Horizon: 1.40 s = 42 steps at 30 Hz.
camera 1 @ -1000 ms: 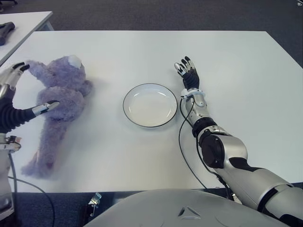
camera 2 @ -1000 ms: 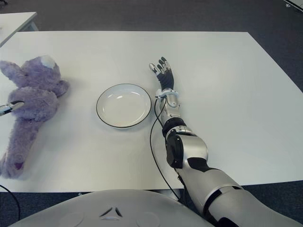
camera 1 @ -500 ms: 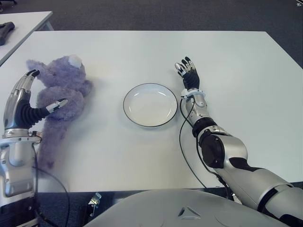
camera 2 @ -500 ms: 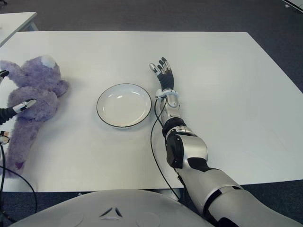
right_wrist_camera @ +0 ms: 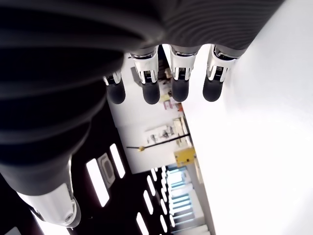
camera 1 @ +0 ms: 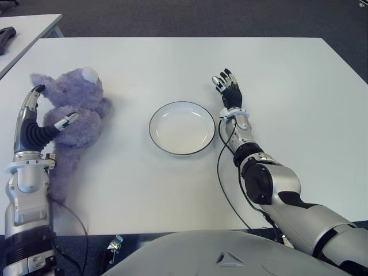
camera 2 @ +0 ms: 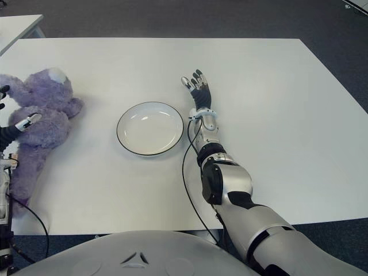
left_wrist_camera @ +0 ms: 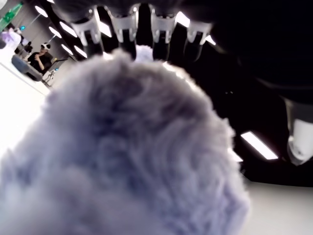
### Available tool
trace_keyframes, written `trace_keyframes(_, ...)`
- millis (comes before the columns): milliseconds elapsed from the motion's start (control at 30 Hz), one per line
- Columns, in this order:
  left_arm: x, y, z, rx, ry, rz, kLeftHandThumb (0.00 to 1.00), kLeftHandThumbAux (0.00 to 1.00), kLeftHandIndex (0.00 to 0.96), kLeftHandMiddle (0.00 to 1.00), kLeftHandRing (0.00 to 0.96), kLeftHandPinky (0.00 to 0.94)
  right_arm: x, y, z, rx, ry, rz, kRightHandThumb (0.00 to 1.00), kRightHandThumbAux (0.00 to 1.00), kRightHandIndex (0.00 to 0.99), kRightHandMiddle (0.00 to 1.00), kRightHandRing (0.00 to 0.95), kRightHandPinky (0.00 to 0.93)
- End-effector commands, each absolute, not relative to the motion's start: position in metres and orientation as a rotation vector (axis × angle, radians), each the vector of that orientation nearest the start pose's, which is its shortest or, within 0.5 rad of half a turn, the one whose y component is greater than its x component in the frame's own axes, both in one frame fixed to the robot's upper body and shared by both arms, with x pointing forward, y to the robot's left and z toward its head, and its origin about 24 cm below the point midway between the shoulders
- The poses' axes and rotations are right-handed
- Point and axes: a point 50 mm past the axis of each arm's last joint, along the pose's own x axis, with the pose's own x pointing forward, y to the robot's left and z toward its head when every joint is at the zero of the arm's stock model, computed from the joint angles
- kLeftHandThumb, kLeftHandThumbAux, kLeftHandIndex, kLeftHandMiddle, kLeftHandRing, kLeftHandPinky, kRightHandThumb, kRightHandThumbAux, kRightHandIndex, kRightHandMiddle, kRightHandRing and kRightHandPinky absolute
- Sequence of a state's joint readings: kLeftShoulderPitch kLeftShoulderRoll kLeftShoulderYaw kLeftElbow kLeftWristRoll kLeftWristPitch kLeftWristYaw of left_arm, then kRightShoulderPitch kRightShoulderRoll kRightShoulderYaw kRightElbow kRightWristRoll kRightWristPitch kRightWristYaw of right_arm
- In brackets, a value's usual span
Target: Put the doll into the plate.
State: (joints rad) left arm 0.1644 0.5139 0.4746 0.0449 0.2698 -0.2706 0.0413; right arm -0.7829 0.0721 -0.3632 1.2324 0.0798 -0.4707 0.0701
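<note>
Doll [camera 1: 75,118]: purple plush, lying on the white desk [camera 1: 144,190] at its left side, well apart from the plate.
Plate [camera 1: 183,127]: white, dark-rimmed, mid-desk.
Left hand [camera 1: 35,123]: at the doll's left flank, fingers [left_wrist_camera: 122,24] spread over the fur (contact seems likely, no closed grip).
Right hand [camera 1: 227,89]: just right of the plate, fingers apart.

I'm counting one purple doll [camera 1: 72,123], one white plate [camera 1: 182,127] and one main white surface [camera 1: 299,103] carrying them. I'm seeing two hands of mine: my left hand [camera 1: 35,123] and my right hand [camera 1: 228,89]. One second surface [camera 1: 26,31] is showing at the far left corner.
</note>
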Motion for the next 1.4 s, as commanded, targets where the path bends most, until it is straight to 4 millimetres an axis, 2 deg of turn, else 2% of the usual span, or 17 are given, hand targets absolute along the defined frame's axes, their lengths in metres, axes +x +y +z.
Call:
trace_keyframes(33, 0.205, 0.334, 0.086, 0.752, -0.085, 0.382, 0.018, 0.450, 0.000, 0.024, 0.016, 0.006, 0.294, -0.105, -0.060, 0.347, 0.469, -0.042, 0.170, 0.691, 0.022, 0.022, 0.021, 0.065)
trace_keyframes(767, 0.223, 0.322, 0.056, 0.584, -0.043, 0.391, 0.009, 0.467, 0.000, 0.036, 0.018, 0.000, 0.295, -0.108, -0.060, 0.349, 0.465, -0.052, 0.226, 0.699, 0.032, 0.035, 0.032, 0.083)
trace_keyframes(1267, 0.229, 0.294, 0.040, 0.472, 0.005, 0.261, 0.021, 0.487, 0.000, 0.014, 0.002, 0.000, 0.294, -0.109, -0.061, 0.375, 0.466, -0.058, 0.284, 0.736, 0.020, 0.033, 0.035, 0.098)
trace_keyframes(1300, 0.229, 0.293, 0.039, 0.459, 0.008, 0.250, 0.026, 0.491, 0.000, 0.025, 0.022, 0.038, 0.294, -0.109, -0.061, 0.379, 0.465, -0.058, 0.282, 0.742, 0.017, 0.031, 0.035, 0.097)
trace_keyframes(1400, 0.231, 0.289, 0.036, 0.421, 0.018, 0.224, 0.041, 0.496, 0.000, 0.007, 0.007, 0.029, 0.294, -0.109, -0.061, 0.384, 0.461, -0.060, 0.299, 0.753, 0.014, 0.031, 0.035, 0.099)
